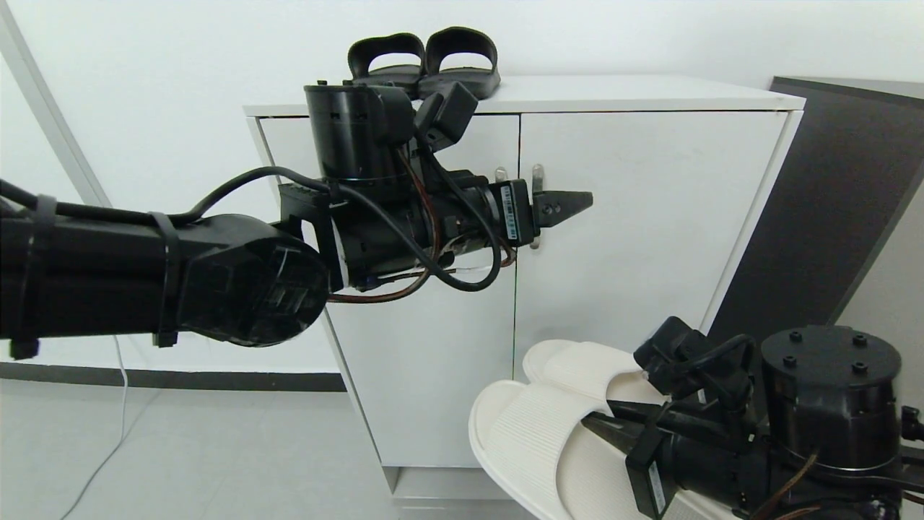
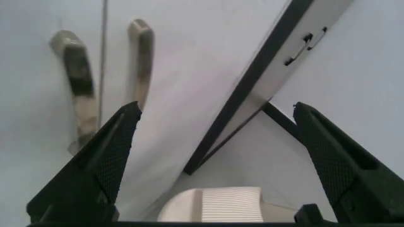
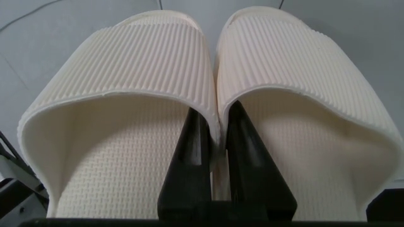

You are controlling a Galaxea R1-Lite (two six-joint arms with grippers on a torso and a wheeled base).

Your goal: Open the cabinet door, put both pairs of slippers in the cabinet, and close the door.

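Observation:
The white cabinet (image 1: pixel 635 231) stands with both doors shut, its two metal handles (image 1: pixel 500 174) side by side at the centre seam. A black pair of slippers (image 1: pixel 426 61) rests on its top. My left gripper (image 1: pixel 570 202) hovers at handle height just in front of the right door. In the left wrist view its fingers (image 2: pixel 113 151) are spread open, with both handles (image 2: pixel 142 63) close ahead. Low on the right, my right gripper (image 1: pixel 599 426) is shut on the white pair of slippers (image 1: pixel 534 433), pinching their two inner edges (image 3: pixel 214 120) together.
A dark grey panel (image 1: pixel 830 217) stands right of the cabinet. A white wall with a dark baseboard (image 1: pixel 216 379) runs behind on the left. A thin cable (image 1: pixel 108 448) lies on the grey floor at the left.

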